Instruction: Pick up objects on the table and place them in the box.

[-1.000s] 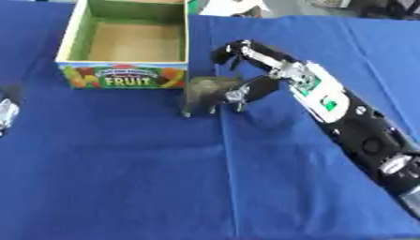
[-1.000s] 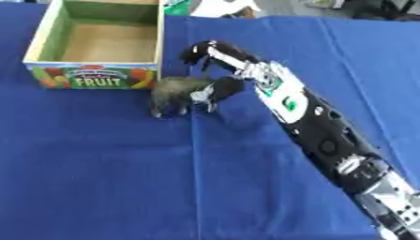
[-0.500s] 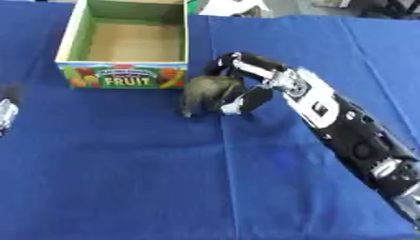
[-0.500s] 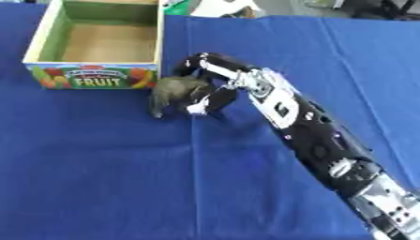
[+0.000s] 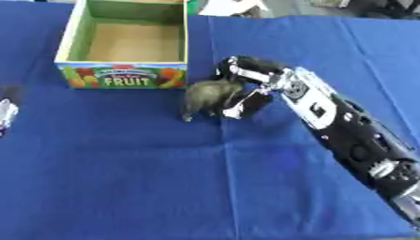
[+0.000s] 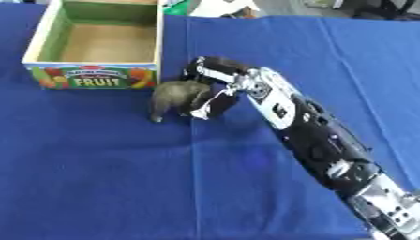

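Observation:
A dark olive toy animal [image 5: 203, 96] stands on the blue cloth just below the right front corner of the open cardboard box labelled FRUIT [image 5: 121, 76]. My right hand [image 5: 251, 80] reaches in from the lower right and lies against the animal's right side, fingers curled over its back and thumb under its rear. The box shows a bare brown floor. Only a sliver of my left hand [image 5: 5, 114] shows, at the left edge of the left eye view.
Blue cloth [image 5: 123, 183] covers the whole table, with a fold line running down its middle. White and green things [image 6: 215, 6] lie beyond the far edge, behind the box.
My right hand has moved left and down onto the toy animal, and its fingers have curled round it. The animal still stands on the cloth.

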Tool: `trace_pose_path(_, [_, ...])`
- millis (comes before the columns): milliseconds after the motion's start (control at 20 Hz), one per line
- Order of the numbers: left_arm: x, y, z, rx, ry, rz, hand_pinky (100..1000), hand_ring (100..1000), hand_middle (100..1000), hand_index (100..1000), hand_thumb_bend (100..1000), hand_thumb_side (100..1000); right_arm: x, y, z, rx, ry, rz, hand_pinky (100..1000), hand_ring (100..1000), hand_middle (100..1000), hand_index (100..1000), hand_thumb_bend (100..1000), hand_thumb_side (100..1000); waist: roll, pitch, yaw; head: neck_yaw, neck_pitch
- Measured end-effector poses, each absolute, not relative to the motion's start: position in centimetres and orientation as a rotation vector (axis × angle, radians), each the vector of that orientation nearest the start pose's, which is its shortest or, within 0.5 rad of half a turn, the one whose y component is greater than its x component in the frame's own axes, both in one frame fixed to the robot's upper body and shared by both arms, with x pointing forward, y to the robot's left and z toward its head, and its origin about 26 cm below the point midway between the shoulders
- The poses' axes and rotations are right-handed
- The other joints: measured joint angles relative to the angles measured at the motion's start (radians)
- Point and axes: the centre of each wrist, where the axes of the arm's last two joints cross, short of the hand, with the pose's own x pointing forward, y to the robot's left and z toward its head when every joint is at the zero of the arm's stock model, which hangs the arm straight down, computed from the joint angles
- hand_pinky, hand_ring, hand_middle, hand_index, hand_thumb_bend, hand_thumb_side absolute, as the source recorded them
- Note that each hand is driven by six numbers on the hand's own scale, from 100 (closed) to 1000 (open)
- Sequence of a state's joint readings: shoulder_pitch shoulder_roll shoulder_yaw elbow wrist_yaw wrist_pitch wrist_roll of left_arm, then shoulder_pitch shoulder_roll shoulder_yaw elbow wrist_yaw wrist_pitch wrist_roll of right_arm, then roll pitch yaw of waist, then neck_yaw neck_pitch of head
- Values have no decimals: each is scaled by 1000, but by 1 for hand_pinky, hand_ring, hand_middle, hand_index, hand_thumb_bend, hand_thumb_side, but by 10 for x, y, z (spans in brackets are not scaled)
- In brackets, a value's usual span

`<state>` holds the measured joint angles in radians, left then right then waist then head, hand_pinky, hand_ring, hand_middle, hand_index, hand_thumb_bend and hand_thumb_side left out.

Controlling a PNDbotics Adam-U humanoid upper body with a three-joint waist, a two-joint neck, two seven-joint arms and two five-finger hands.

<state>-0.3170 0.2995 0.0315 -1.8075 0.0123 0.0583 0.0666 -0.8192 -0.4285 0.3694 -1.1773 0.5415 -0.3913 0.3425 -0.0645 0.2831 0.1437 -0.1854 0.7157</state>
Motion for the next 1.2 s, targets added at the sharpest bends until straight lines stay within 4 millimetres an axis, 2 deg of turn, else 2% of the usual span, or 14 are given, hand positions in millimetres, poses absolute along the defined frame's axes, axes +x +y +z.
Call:
trace_pose_path(100, [329, 274, 163, 221, -2061, -219, 469, 606, 571, 689, 420, 100, 443, -215, 168, -450, -1847, 1668, 569, 538, 455, 577, 111, 100, 0, 0, 0, 0, 0])
trace_pose_path(150, [329, 274, 162, 221, -2061, -219, 469, 606, 571, 689, 419, 100, 443, -215, 168, -466, -1855, 1660, 556, 519, 436, 557, 100, 100, 0, 0, 0, 0, 0])
trace_pose_path(350, [329, 274, 162, 221, -2059, -220, 469, 606, 570, 689, 417, 100, 443, -215, 168, -514, -1895, 1614, 530, 467, 376, 510, 100, 100, 0, 0, 0, 0, 0])
trace_pose_path(550, [329, 274, 162, 220, -2058, -220, 470, 606, 571, 689, 416, 100, 444, -215, 172, -540, -1934, 1568, 528, 458, 364, 504, 100, 100, -1, 0, 0, 1, 0])
trace_pose_path(1000, [329, 274, 161, 220, -2057, -220, 470, 605, 570, 689, 413, 100, 441, -227, 226, -631, -2037, 1534, 545, 460, 366, 504, 100, 100, -8, -7, 1, 7, 0])
trace_pose_path(1200, [329, 274, 162, 219, -2056, -223, 470, 605, 570, 689, 413, 100, 442, -235, 249, -699, -2063, 1513, 551, 465, 372, 509, 100, 100, -18, -7, 19, 5, 0])
